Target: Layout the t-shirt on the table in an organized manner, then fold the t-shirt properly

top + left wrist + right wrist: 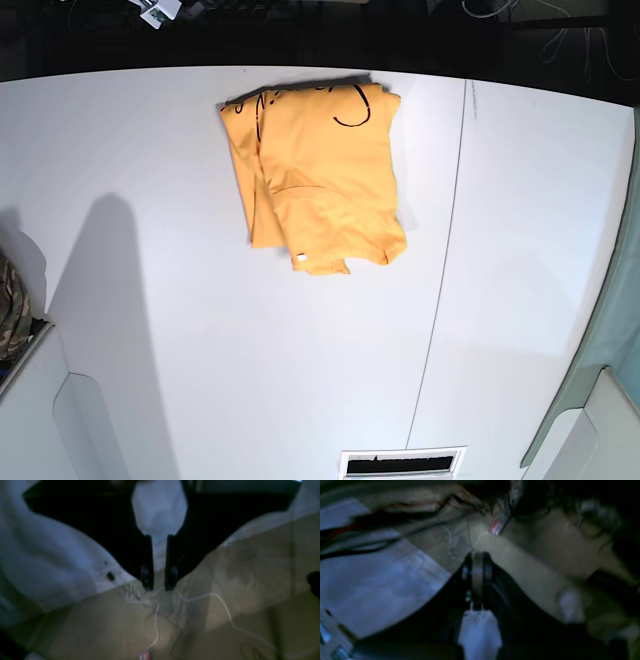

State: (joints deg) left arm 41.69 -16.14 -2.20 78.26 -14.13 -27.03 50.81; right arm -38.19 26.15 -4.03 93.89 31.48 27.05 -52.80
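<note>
t-shirt (325, 180): soft matt cloth, creased | table (200, 350): smooth white, faint sheen

Shirt (325, 180): orange-yellow, folded into a rough, uneven rectangle, layers misaligned, lying flat. Black line print shows along its far edge. A small white tag sits at the near edge. Lies near the far edge of the table (200, 360), left of the thin dark seam. Table white, smooth, much larger than the shirt.
</note>
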